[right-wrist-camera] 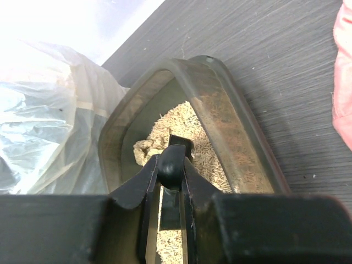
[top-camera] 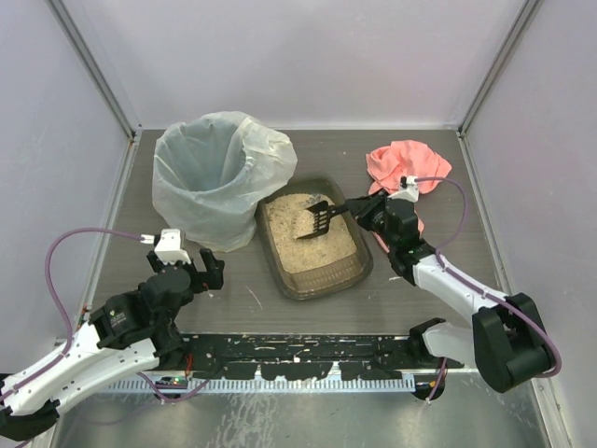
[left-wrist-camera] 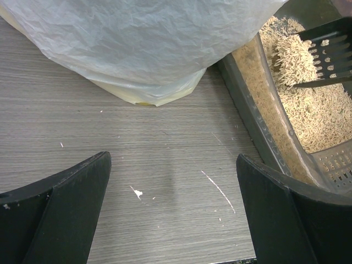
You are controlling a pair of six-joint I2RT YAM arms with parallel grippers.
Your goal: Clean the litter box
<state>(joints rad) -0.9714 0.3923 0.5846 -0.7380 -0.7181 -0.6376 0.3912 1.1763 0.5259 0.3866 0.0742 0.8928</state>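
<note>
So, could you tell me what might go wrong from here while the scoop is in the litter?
1. The scoop, clamped in the right gripper, has litter heaped against it; some could spill onto the table on the way to the bag-lined bin.
2. Its loose bag hangs close to the litter box; the scoop might snag it.
3. The left gripper is open and off the box, so digging could slide it.

Table (top-camera: 317, 149): litter box (top-camera: 317, 287), bin (top-camera: 201, 210) (cloth (top-camera: 406, 163) too).
</note>
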